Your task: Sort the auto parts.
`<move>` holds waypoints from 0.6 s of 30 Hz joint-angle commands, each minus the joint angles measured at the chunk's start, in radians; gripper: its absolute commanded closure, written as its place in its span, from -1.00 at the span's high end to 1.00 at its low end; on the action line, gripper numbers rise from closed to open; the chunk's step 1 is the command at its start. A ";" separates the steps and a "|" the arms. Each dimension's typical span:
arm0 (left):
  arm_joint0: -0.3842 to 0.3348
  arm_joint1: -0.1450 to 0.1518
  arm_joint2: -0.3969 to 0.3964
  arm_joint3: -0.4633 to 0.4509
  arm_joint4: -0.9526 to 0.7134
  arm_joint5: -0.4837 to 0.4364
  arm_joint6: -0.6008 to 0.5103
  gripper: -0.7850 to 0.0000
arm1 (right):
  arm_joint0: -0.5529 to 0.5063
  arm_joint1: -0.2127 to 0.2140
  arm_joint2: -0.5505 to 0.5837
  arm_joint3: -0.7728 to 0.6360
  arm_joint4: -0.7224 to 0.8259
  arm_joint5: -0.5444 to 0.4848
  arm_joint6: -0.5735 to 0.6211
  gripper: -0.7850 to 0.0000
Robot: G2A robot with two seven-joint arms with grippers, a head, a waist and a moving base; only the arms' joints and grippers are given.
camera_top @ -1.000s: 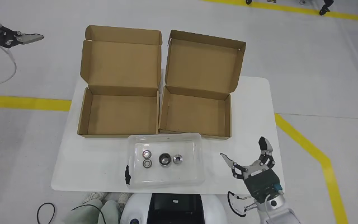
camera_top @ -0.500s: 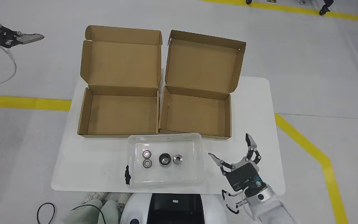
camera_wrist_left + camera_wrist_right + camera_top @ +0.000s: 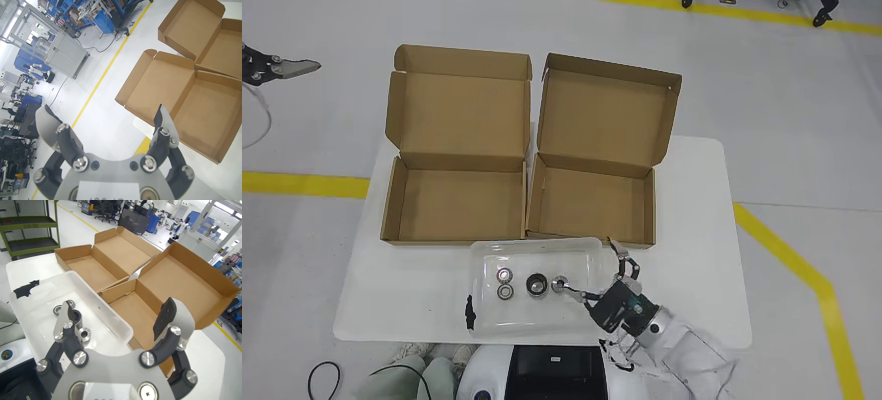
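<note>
A clear plastic tray (image 3: 538, 246) at the table's front holds two small bearings (image 3: 505, 282), a dark ring (image 3: 537, 286) and a silver bushing (image 3: 560, 285). My right gripper (image 3: 595, 278) hangs open over the tray's right end, one finger above the bushing (image 3: 85, 334) and the other toward the right box. Between its fingers (image 3: 118, 306) there is nothing. The dark ring (image 3: 77, 315) and bearings (image 3: 56, 309) lie just past that finger. Far off the table's back left, my left gripper (image 3: 103, 109) is open and empty above the floor, also seen as the left gripper (image 3: 282, 68) in the top view.
Two open cardboard boxes stand behind the tray, the left box (image 3: 457, 205) and the right box (image 3: 592, 205), both empty with lids folded back. The white table (image 3: 692, 200) has bare room on its right side. Black tape (image 3: 470, 312) marks the tray's front left corner.
My right arm has swung left from the table's front right edge to the tray's right end, staying open. The left gripper and the parts have not moved.
</note>
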 commanded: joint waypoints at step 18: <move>0.000 0.000 0.000 0.000 0.000 0.000 0.000 1.00 | 0.132 -0.006 -0.122 0.115 0.017 -0.029 0.050 1.00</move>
